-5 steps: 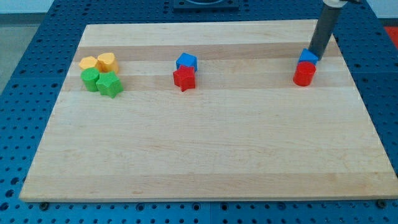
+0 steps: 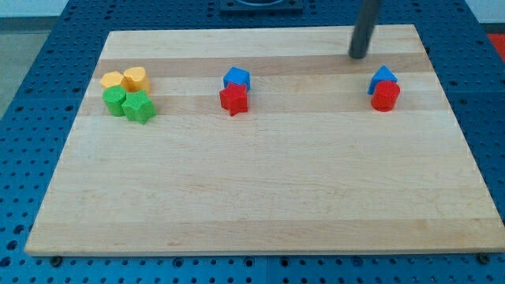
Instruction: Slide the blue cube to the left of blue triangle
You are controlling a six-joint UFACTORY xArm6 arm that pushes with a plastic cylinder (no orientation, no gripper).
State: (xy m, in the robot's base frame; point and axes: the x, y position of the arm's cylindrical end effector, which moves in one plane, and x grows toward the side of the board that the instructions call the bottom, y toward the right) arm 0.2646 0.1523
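Observation:
The blue cube (image 2: 236,78) sits near the middle top of the wooden board (image 2: 260,197), touching a red star (image 2: 233,99) just below it. The blue triangle (image 2: 382,77) sits at the upper right, touching a red cylinder (image 2: 386,96) below it. My tip (image 2: 359,55) is at the top of the board, above and to the left of the blue triangle, apart from it and far to the right of the blue cube.
A cluster at the upper left holds a yellow hexagon-like block (image 2: 112,80), a yellow heart-like block (image 2: 136,78), a green cylinder (image 2: 115,99) and a green star (image 2: 139,106).
My tip has moved left and up, away from the blue triangle's right side. The blue triangle and red cylinder sit slightly further left than before.

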